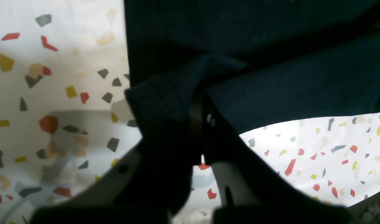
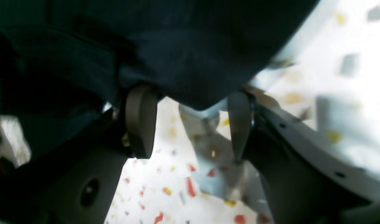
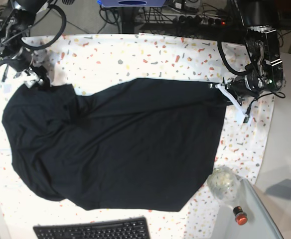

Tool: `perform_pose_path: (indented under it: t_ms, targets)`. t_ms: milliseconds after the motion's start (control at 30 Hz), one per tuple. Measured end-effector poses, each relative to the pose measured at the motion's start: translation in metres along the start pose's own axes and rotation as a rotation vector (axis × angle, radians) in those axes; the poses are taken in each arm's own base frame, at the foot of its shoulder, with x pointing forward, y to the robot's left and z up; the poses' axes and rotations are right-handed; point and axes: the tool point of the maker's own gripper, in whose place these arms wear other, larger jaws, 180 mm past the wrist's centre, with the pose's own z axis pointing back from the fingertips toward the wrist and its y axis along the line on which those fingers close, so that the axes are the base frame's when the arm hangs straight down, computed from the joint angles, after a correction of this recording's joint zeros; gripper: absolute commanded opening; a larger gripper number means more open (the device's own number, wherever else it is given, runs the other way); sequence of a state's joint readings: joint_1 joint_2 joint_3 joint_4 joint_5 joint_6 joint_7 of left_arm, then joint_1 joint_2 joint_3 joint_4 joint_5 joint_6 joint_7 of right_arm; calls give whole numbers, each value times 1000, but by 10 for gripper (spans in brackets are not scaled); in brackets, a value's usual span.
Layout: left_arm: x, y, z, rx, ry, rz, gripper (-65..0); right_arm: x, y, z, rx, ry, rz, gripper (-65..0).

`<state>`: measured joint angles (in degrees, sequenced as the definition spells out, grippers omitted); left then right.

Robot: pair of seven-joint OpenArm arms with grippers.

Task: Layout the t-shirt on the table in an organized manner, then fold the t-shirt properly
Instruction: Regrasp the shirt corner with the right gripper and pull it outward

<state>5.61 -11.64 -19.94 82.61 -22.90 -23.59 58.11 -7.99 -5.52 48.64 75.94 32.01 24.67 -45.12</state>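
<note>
left arm (image 3: 263,47): black segments, looped black cables, white trim by the wrist
right arm (image 3: 17,30): black frame, black cable loops
right gripper (image 2: 190,121): dark grey rounded pads, black housing, small screw holes

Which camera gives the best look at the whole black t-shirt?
The base view: the black soft-fabric t-shirt lies there whole, spread across the speckled table. Both wrist views show close, dark folds of its fabric and some of the table.

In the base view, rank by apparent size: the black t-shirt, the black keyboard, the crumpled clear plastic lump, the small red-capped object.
1. Plain black soft-fabric t-shirt, by far the largest.
2. Black keyboard, partly cut off by the frame edge.
3. Crumpled clear plastic lump.
4. Small red-capped object, the smallest.
</note>
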Motion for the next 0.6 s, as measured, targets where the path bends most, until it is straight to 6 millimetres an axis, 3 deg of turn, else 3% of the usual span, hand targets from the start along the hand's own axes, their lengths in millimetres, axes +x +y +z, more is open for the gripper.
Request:
perform_pose_path:
  t_ms: [233, 400, 600]
  targets:
    - [-1, 0, 0, -1, 2, 0, -650, 2, -2, -1, 0, -15, -7, -323]
    - [-1, 0, 0, -1, 1, 0, -650, 7, 10, 12, 40, -39, 112, -324]
    - [-1, 0, 0, 0, 3, 1, -650, 5, 12, 11, 39, -37, 110, -324]
